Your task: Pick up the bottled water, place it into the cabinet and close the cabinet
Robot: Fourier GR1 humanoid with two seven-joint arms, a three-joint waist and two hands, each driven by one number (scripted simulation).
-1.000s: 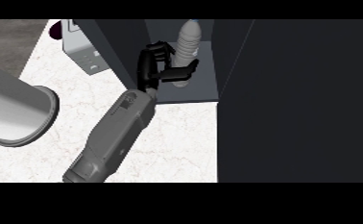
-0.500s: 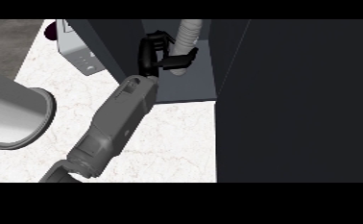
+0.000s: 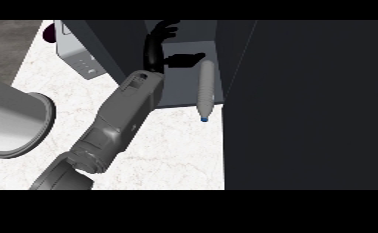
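one bottled water (image 3: pixel 207 89), a pale ribbed bottle with a blue cap, lies on its side on the floor of the open cabinet (image 3: pixel 181 89), its cap end poking past the front lip over the white marbled worktop (image 3: pixel 177 147). the robot's left hand (image 3: pixel 156 47), the only hand in view, reaches into the cabinet with its fingers (image 3: pixel 168 28) spread and holding nothing, thumb stretched toward the bottle's base. one pale grey box (image 3: pixel 81 59) at the back carries small marks too tiny to read, and one round grey vessel (image 3: pixel 18 122) sits at left.
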